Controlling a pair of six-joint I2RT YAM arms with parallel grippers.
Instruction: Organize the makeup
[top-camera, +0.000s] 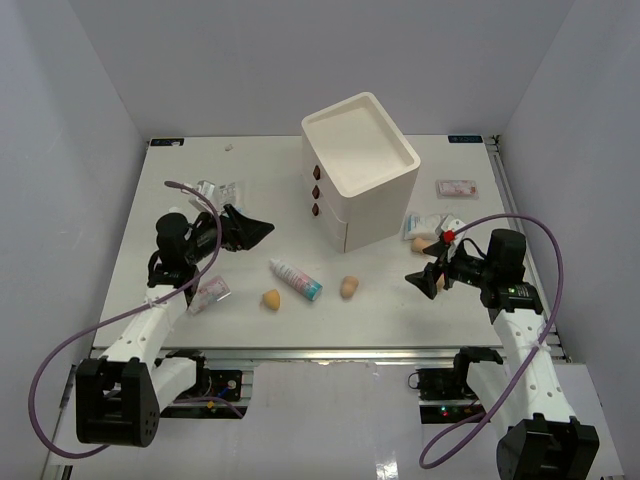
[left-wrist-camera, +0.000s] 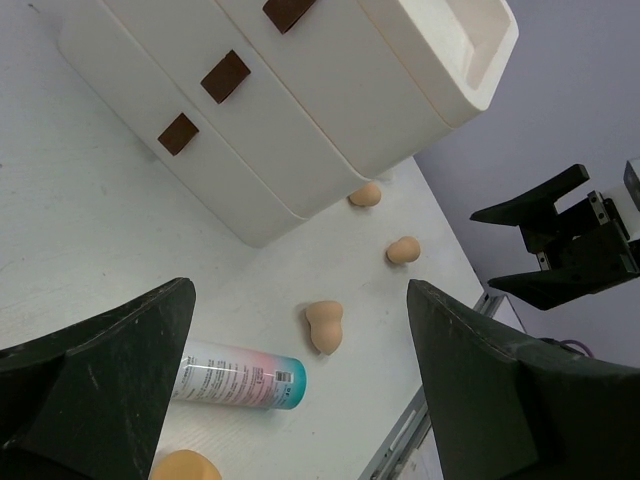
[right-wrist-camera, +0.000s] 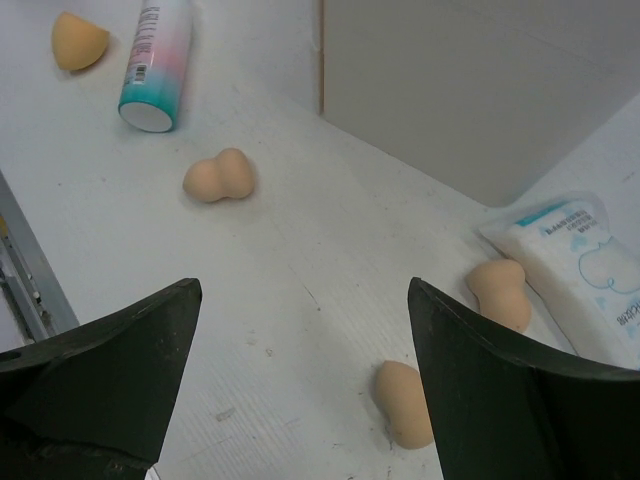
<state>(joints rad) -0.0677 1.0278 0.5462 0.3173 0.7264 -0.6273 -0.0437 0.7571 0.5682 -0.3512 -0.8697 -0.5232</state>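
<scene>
Left hand (top-camera: 250, 228), right hand (top-camera: 422, 282): both spread wide, empty, hovering.
Tube (top-camera: 296, 278), sponge (top-camera: 349, 287) loose on surface (top-camera: 180, 170), before drawer box (top-camera: 360, 170).
Risks: rounded sponge squirts from off-centre pinch; nudged tube rolls away.

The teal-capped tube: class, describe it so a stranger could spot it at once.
Find the big cream drawer box. In front of its dark red knobs, the tube lies flat between one tan sponge and another. Unlike them, it is long and white with a teal end.
</scene>
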